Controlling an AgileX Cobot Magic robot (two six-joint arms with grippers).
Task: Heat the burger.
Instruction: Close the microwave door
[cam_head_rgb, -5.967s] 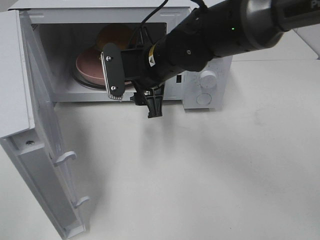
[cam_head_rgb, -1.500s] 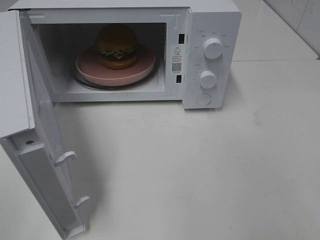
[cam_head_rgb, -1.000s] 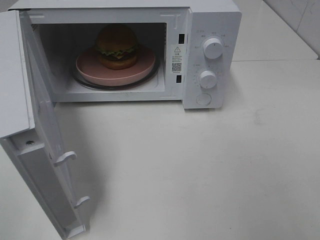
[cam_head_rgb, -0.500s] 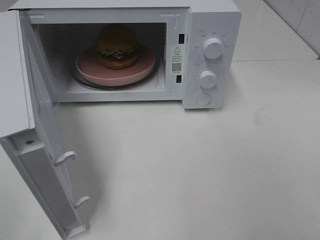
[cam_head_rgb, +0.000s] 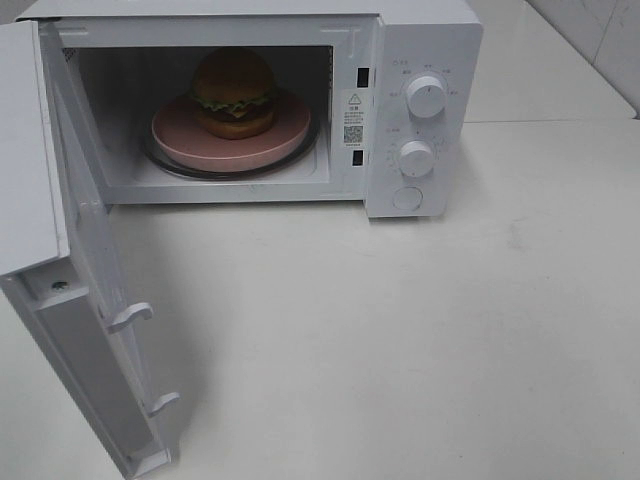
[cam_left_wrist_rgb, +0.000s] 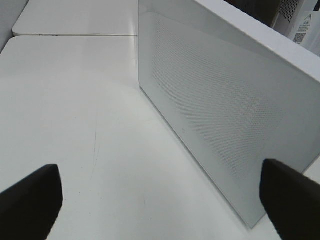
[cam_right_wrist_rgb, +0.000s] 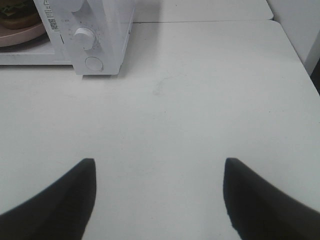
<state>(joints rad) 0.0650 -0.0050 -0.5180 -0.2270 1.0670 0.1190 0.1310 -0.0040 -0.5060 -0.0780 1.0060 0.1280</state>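
The burger (cam_head_rgb: 234, 92), with a golden-brown bun and green lettuce, sits on a round pink plate (cam_head_rgb: 180, 135) inside the white microwave (cam_head_rgb: 420, 40), whose door (cam_head_rgb: 85, 290) hangs wide open at the left. A corner of the burger (cam_right_wrist_rgb: 17, 15) and plate (cam_right_wrist_rgb: 20, 34) also shows in the right wrist view. Neither arm appears in the exterior high view. My left gripper (cam_left_wrist_rgb: 160, 200) is open above bare table, facing the outer side of the door (cam_left_wrist_rgb: 220, 105). My right gripper (cam_right_wrist_rgb: 159, 197) is open over the table, well back from the microwave's front.
Two white knobs (cam_head_rgb: 426, 97) (cam_head_rgb: 416, 158) and a round button (cam_head_rgb: 407, 198) sit on the microwave's control panel. The white table (cam_head_rgb: 400, 340) stretches in front of and to the right of the microwave. A table seam (cam_left_wrist_rgb: 75, 35) runs beyond the door.
Six seconds ago the right arm reached into the microwave in front of the plate; it has since withdrawn from the exterior high view. Over the last second nothing has moved.
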